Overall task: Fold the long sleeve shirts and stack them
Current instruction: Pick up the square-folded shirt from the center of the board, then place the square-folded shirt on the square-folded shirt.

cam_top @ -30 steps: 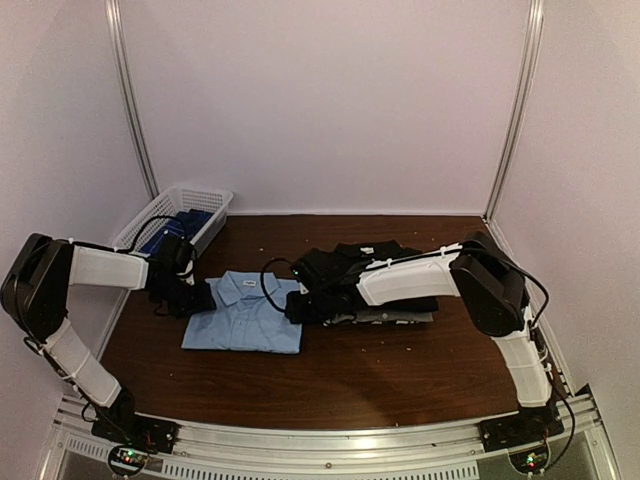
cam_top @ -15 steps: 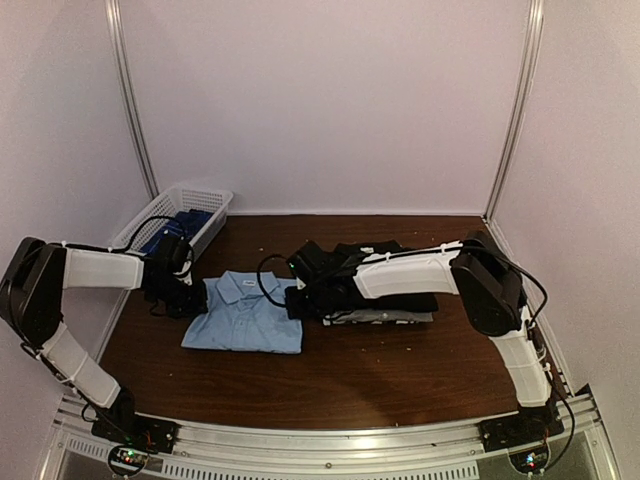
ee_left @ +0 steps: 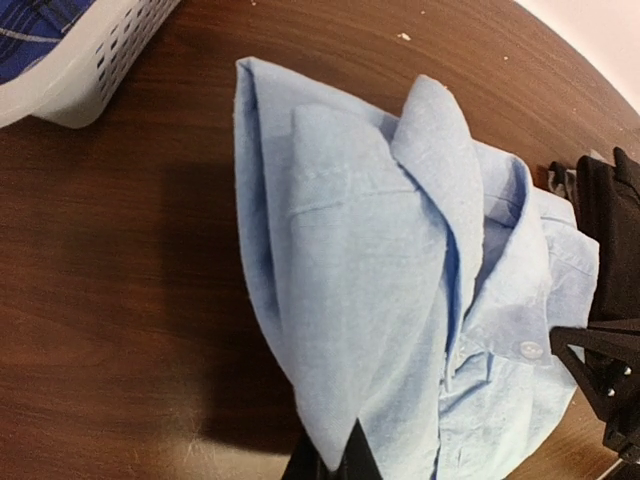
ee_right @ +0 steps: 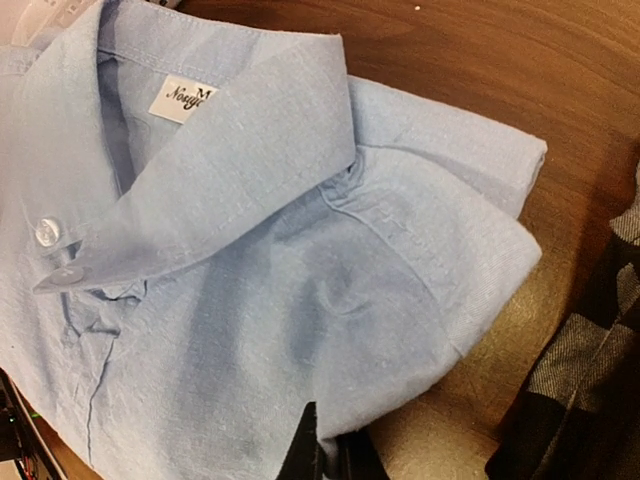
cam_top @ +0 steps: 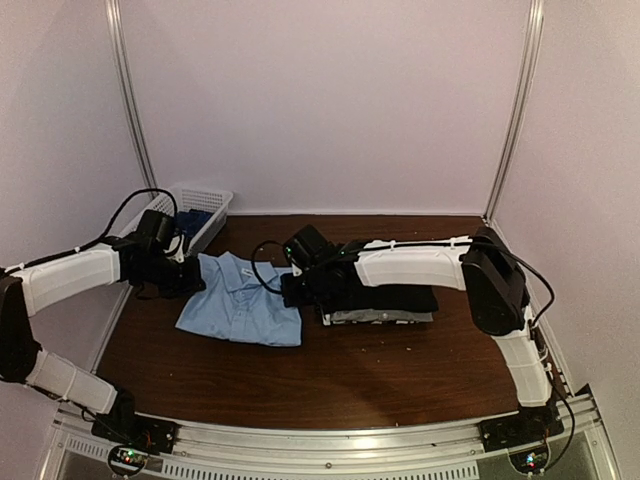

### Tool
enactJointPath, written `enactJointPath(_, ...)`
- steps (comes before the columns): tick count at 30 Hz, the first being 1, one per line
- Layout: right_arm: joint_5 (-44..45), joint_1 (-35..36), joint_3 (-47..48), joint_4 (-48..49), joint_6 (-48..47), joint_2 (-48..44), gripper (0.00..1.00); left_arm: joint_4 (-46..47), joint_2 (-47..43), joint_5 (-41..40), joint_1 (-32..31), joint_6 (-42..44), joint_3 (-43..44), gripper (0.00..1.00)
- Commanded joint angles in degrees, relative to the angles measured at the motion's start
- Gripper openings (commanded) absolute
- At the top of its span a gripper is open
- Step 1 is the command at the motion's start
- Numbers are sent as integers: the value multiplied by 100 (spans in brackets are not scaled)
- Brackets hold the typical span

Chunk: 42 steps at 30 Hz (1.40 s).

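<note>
One dark counter (cam_top: 350, 375) carries everything, and its middle serves as your folding ground. Your left arm (cam_top: 85, 272) reaches in from the left and your right arm (cam_top: 410, 268) crosses from the right, so the two meet at one garment.

Under the right arm lies the stack: a black shirt (cam_top: 400, 300) on a patterned shirt (cam_top: 385, 317). It sits at the right, where finished pieces are out of the way. Just beside it on the left is the blue shirt (cam_top: 240, 312), folded to a rectangle with its collar end toward the back wall. Its far end looks a little raised, while the near edge rests on the wood.

The left jaws are closed on the left shoulder fold and the right jaws on the right one. Each wrist view shows cloth running down between the dark tips. I judge you hold both shoulders so the layers stay together during the lift; a single grip would let the shirt fall open.

The basket (cam_top: 212, 198) stands at the far left corner with dark blue cloth (ee_left: 40, 25) in it, likely the next piece. The collar (ee_right: 200, 180) lies flat, with the label (ee_right: 185, 97) showing inside and a button (ee_right: 48, 232) at the throat.
</note>
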Motion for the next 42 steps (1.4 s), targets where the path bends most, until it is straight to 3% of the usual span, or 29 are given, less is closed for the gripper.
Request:
enactJointPath(1,26,-20,395,-185,-191,-580,0,-127,-326,272,-106,-54,325,0)
enactJointPath(12,221,-288,616,-825,-667,-1300,0,-60,-496,789,-670,-587,1180,0)
enactJointPath(25,354,-1720,-1281,-890,-1158,-3060,0,607,1604,765,-2111,-1136,3200,0)
enactJointPath(34,100,-2708,-2357,-788,-1404,-3826,0,605,3092,1008,-2565,-1182,4608,0)
enactJointPath(42,39,-3065,-2695,-794,-1488,-3949,0,605,3568,1087,-2610,-1224,4904,0)
